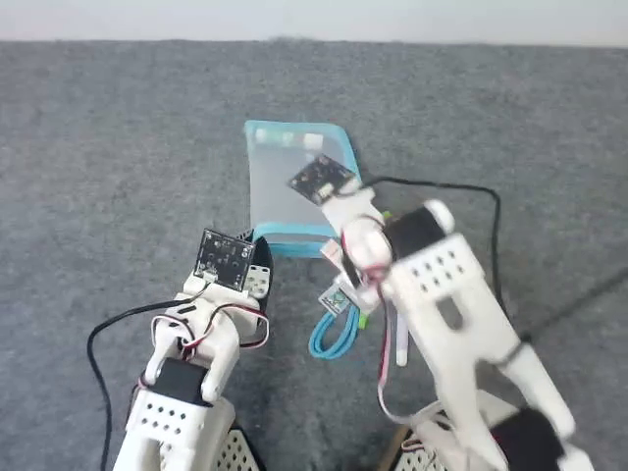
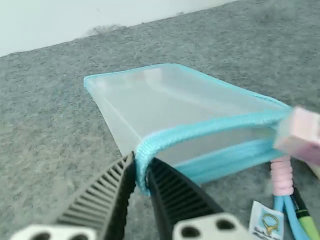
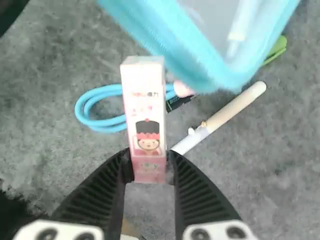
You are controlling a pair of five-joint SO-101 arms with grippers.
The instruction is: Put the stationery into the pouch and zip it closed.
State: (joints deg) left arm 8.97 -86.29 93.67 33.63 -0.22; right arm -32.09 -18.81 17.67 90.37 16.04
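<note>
**Loading stage, another item at the mouth.** The pouch [image 1: 294, 182], translucent with a blue zip border, lies on the grey surface [image 1: 98, 147], its zip edge raised and turned toward the arms.

- **Left jaws:** narrow, pinching one corner of the zip edge.
- **Right jaws:** clamped on the lower end of a pink box [image 3: 145, 120]. The box points toward the zip edge, and its far end is near the blue border. Whether it touches cannot be told.
- **Outside the pouch, near the zip edge:** a looped blue cord [image 1: 334, 334], a white pen [image 3: 225, 117], a green marker [image 3: 275, 50] partly under the pouch corner, and a small tag [image 2: 265, 222].

**Step in hand, as judged:** the pink box is being brought to the pouch while the left arm steadies the opening. Most of the task seems to lie ahead, with several items out and the zip undone.

**What the next move calls for:**

- The pinched lip likely needs raising further to widen the gap, since how far the mouth gapes is unclear.
- The box should go in lengthwise, low and shallow.
- It should be let go only once it is past the zip border, so that it does not push the pouch away.
</note>
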